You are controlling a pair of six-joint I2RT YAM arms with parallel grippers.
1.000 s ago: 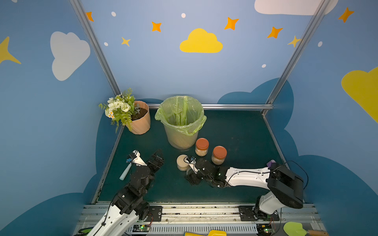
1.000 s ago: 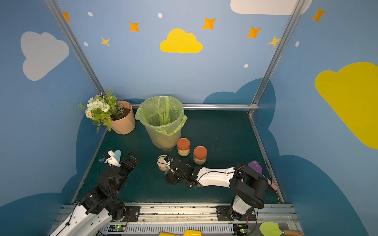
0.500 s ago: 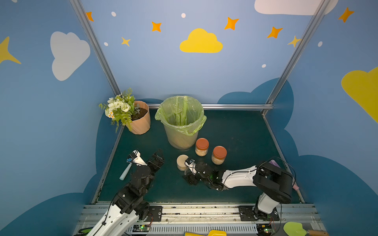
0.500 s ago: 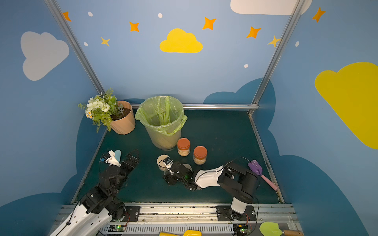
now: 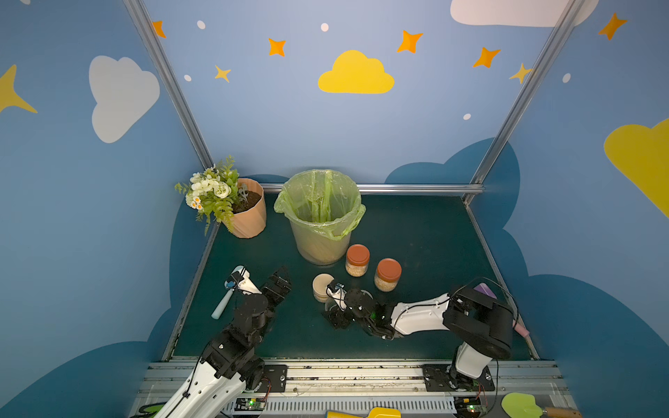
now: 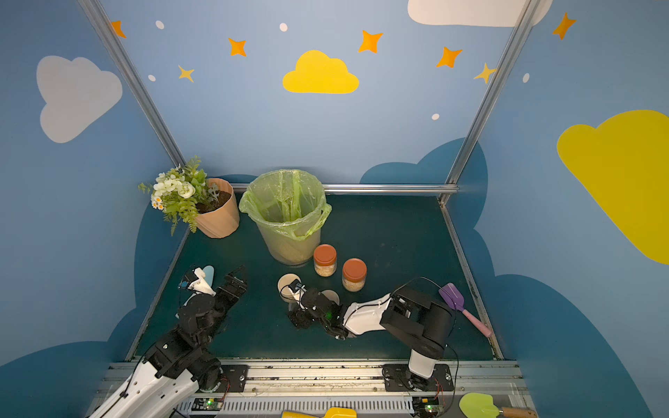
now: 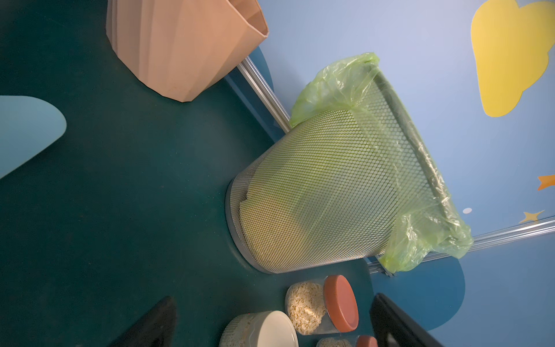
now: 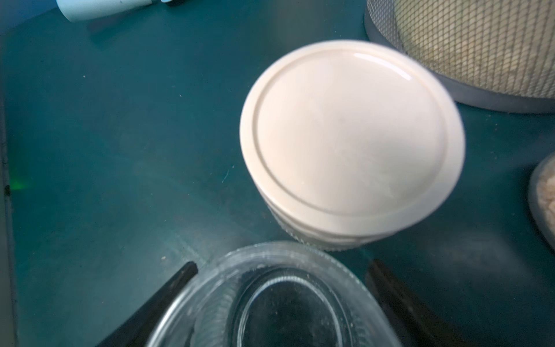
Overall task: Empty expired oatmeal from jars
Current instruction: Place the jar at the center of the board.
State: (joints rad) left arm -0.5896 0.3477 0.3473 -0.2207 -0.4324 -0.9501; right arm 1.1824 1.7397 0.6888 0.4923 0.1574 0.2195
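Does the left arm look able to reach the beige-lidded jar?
Likely yes: only bare mat lies between the open left gripper and the beige-lidded jar; the right gripper sits close beside it.

Cream-beige round lid on a clear ribbed glass jar just ahead of the right pincer, its fingers black, two rust-orange round lids over pale tan flaky oatmeal beyond it, silver mesh bin lined translucent green, dark teal tabletop.

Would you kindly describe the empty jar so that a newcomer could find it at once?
Find the mesh bin with the green bag. Just robot-side of it stands a beige-lidded jar, and beside that, between the right gripper's jaws, sits the empty jar. Unlike its lidded neighbours, full of oatmeal, it is bare clear glass without a lid.
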